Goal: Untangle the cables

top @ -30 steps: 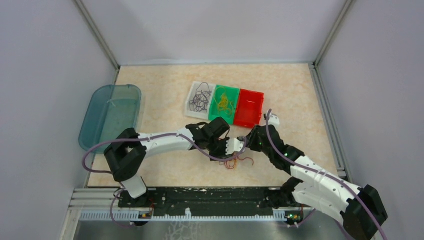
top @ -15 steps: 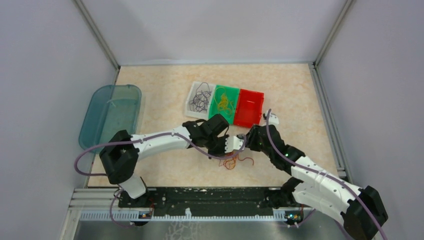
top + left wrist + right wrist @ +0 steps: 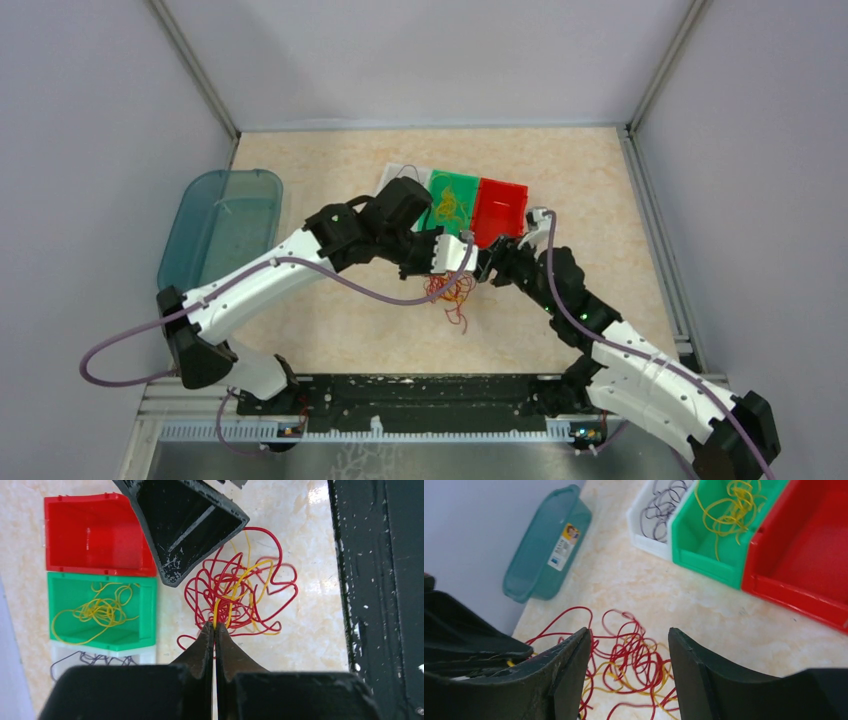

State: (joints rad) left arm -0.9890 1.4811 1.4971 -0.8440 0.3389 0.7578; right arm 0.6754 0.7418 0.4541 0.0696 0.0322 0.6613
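Left pincer (image 3: 215, 627): jaws pressed together at the tips, gripping a yellow cable (image 3: 217, 612) where it leaves the near edge of the tangle (image 3: 240, 595). The tangle is a knot of red loops with a few yellow strands through it, and it spreads directly ahead of those tips. The grip is on a single colour, which suggests the aim is to draw the yellow strand out of the red rather than move the whole bundle. Right pincer (image 3: 628, 635): jaws wide apart, holding nothing. The tangle lies just below and between its fingers. It faces the left pincer from the far side of the tangle, well placed to pin or take the red loops while the yellow is pulled. The pictures do not show whether the tangle rests fully on the table or hangs partly raised. To the left of the left pincer's tips, beside the tangle, stand three bins in a row. The red bin (image 3: 90, 535) is bare. The green bin (image 3: 147, 610) holds loose yellow cables (image 3: 100, 611). The white bin (image 3: 649, 545) holds dark cables (image 3: 664, 502). Judgement: the bins sort by colour, the red bin awaits the red cable, and separation is not yet complete. Risk: a straight pull may tighten the loops.
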